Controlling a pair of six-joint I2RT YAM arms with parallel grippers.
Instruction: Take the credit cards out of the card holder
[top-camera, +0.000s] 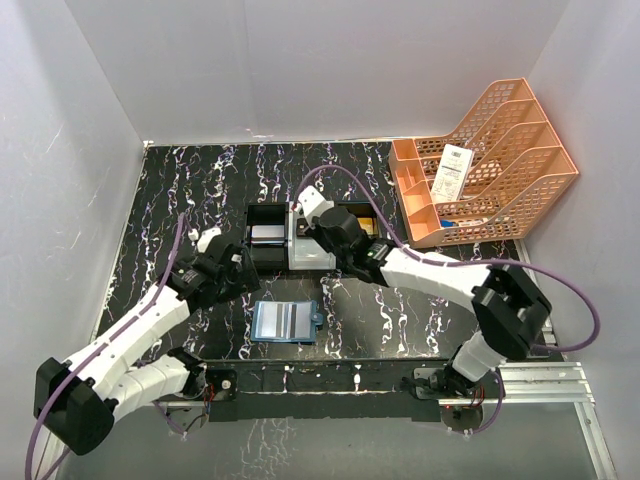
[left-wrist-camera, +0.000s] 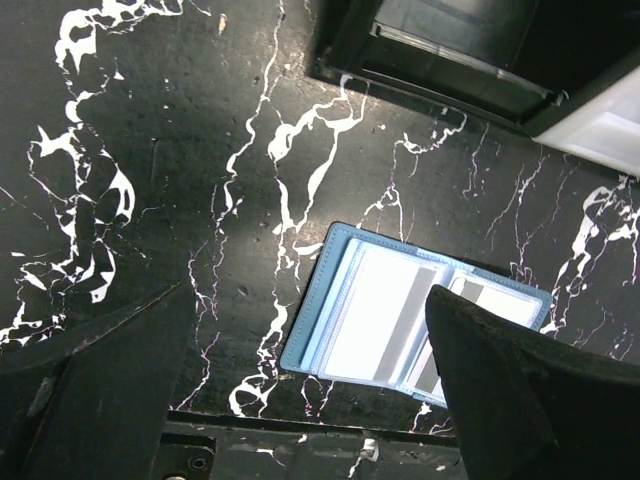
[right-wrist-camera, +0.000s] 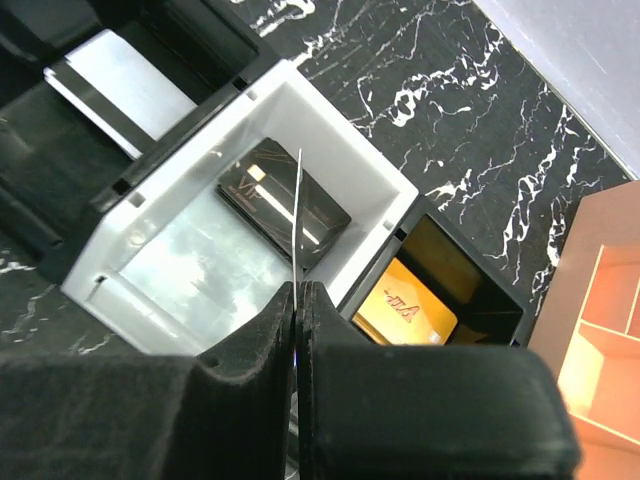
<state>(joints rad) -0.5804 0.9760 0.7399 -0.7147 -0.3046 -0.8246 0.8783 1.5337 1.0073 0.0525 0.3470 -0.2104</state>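
Table (top-camera: 180, 200): card holder (top-camera: 286, 321), tray (top-camera: 262, 210) (three-compartment).

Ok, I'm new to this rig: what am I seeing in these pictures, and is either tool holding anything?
Two robot arms are bolted at the near edge of the table. The top picture looks down from above and behind them; the other two come from wrist cameras. On the table lie an open wallet, a three-part tray and an orange rack. The tray holds a grey card, a black card and a gold card. The left tool hangs open by the wallet, holding nothing. The right tool is shut on a thin card, edge-on, over the tray's white middle.
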